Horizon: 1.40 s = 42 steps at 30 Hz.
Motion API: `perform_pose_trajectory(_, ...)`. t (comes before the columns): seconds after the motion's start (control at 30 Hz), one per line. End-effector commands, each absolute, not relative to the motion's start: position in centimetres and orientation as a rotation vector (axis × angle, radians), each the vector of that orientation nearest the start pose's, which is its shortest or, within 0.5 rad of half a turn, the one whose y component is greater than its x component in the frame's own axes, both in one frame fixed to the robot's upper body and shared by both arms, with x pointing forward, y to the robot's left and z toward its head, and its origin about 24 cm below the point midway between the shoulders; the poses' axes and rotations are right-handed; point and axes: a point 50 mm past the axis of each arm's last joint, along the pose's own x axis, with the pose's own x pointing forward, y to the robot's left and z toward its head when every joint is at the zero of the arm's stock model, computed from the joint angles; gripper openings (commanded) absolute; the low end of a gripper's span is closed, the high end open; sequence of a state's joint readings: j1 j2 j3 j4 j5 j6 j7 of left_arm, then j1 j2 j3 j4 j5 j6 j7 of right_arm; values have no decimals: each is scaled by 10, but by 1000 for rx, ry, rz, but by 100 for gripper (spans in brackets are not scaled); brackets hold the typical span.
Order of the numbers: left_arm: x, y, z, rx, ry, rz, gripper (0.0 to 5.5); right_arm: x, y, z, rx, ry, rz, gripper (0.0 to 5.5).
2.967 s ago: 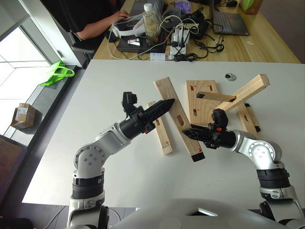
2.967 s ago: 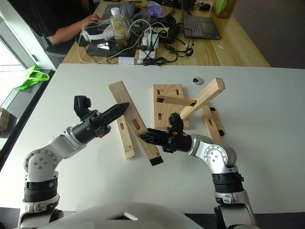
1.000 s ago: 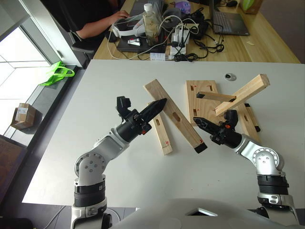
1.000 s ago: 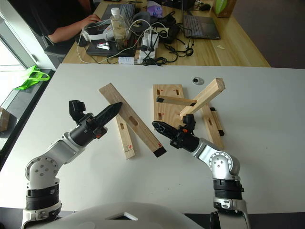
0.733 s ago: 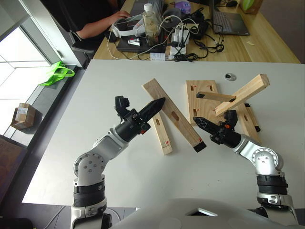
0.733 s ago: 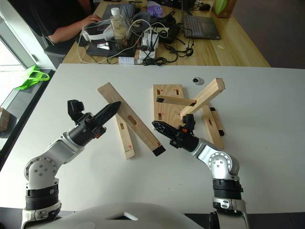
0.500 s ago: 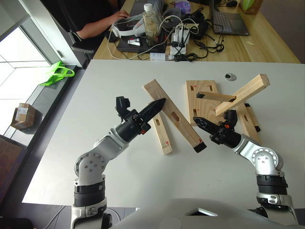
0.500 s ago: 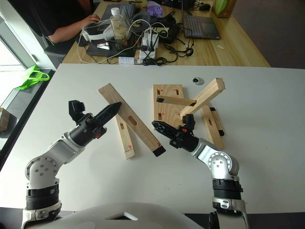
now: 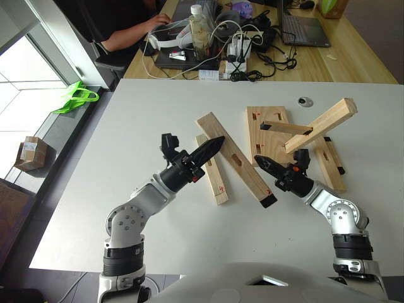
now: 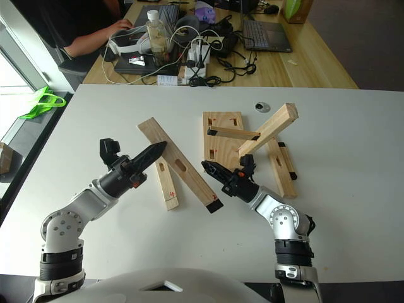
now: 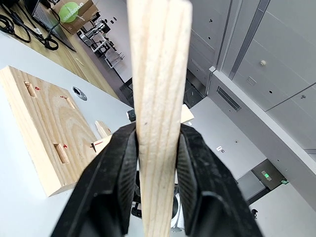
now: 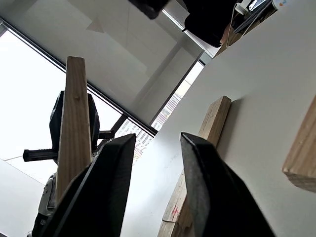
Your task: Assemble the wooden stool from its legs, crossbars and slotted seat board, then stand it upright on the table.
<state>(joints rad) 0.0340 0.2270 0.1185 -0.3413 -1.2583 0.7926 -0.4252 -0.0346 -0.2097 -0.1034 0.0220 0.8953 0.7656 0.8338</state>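
Left pincer clamped on plank, right one empty

Left pincer [image 9: 214, 144] grips one slotted plank [image 9: 238, 163]; right pincer [image 9: 262, 163] stands partly open beside it. Second slotted plank [image 9: 213, 180] and one seat board [image 9: 268, 115] lie on the desk [image 9: 158, 113].

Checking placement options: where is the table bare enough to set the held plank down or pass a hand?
The table is bare left of the left gripper, along the near edge between both arms, and right of the tilted beam. The middle is crowded: the held plank, short leg, seat board and beam cluster there.
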Motion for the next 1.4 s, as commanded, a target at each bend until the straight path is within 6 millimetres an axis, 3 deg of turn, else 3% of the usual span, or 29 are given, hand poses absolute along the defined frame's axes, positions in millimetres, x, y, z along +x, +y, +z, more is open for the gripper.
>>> perform_pose_trajectory(0.03,214,130,92,-978,209,-884,122,231,-151,31,919,365,904,101)
perform_pose_trajectory(0.33,213,133,89,-978,205,-872,122,234,-155,31,902,355,878,101)
perform_pose_trajectory(0.6,215,168,70,-977,219,-692,122,230,-166,18,908,361,779,101)
perform_pose_trajectory(0.73,218,179,64,-1033,196,-601,122,231,-179,8,923,348,655,101)
perform_pose_trajectory(0.87,222,189,60,-1147,141,-495,122,221,-199,-7,954,371,567,101)
perform_pose_trajectory(1.03,219,194,55,-1200,115,-437,114,203,-224,-28,978,412,448,101)
perform_pose_trajectory(1.4,217,192,54,-1207,124,-423,129,198,-234,-35,966,431,397,101)
